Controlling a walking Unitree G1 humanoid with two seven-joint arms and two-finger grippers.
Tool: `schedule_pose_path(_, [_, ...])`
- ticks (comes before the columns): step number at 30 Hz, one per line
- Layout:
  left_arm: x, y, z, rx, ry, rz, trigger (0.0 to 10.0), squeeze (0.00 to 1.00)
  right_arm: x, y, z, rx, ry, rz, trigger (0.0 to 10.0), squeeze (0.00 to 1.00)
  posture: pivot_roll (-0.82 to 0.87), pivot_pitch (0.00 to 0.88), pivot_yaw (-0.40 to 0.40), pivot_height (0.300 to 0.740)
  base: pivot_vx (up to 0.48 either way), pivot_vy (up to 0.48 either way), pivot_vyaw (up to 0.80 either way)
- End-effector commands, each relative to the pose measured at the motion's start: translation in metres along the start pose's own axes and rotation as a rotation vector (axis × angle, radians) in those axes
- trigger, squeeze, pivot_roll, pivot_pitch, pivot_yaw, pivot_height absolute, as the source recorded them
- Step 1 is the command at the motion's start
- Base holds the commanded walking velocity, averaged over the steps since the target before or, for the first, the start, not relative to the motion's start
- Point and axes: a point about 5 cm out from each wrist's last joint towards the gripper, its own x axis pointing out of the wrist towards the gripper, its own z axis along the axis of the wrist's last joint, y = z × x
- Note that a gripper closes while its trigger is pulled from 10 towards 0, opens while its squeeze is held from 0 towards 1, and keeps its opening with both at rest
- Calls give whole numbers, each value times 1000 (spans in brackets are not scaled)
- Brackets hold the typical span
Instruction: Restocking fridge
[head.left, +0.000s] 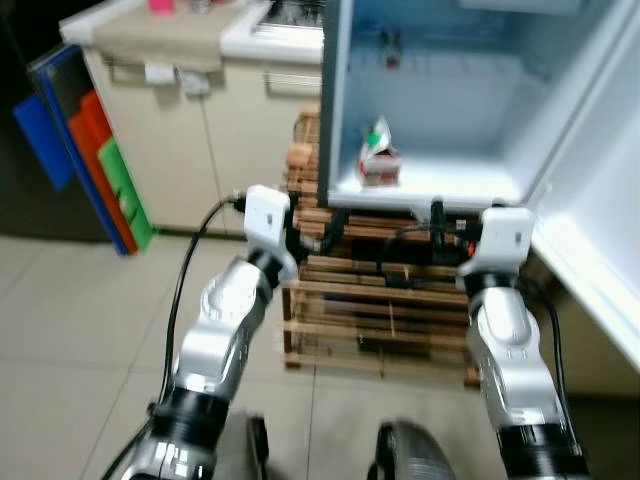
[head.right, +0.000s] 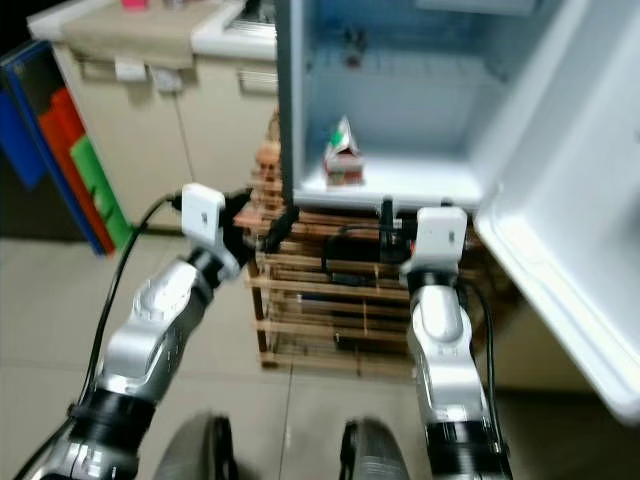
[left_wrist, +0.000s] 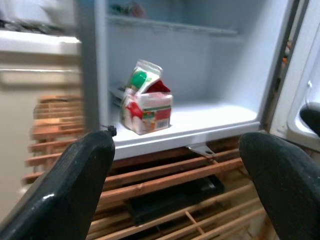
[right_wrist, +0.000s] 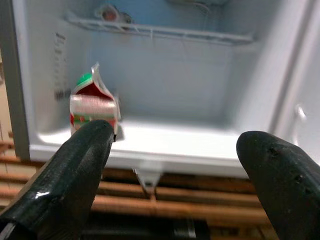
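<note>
Clearly both grippers stood spread wide and held nothing before the open fridge (head.left: 560, 110), with the carton (head.left: 379, 160) already on its bottom shelf.

Seen from the head, the small red-and-white carton with a green cap stood upright at about 12 o'clock on the shelf floor, close to the fridge's left wall and apart from both arms. The left gripper (left_wrist: 175, 170) pointed at the shelf's front edge, its fingers (left_wrist: 75, 185) far apart, the carton framed between them. The right gripper (right_wrist: 175, 170) hung level with it toward 3 o'clock, its black fingers (right_wrist: 70, 175) equally wide, facing the white shelf lip. Below the fridge stood a slatted wooden crate (head.left: 380, 310). The fridge door (head.left: 600, 230) swung open toward 3 o'clock, and a beige cabinet (head.left: 190, 130) stood at 10 o'clock.
</note>
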Motion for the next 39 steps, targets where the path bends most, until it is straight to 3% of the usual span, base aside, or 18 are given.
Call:
schedule_pose_path(1, [-2,4,-2,17,12,8,10000,0,5,6,8,-8,-35,17,10000,0,-98,0,1,636,0,0,0])
schedule_pose_path(9, [3,6,-2,55,-5,-31,10000,0,5,8,12,-32,-56,31,10000,0,-98,0,1,636,0,199,0])
schedule_pose_path(20, [8,3,5,79,-47,-59,10000,0,5,13,13,-34,-64,53,10000,0,-112,0,4,636,359,316,0])
schedule_pose_path(39, [14,-6,7,68,-72,-100,10000,0,8,15,14,-41,-68,53,10000,0,-108,0,6,636,389,278,-581])
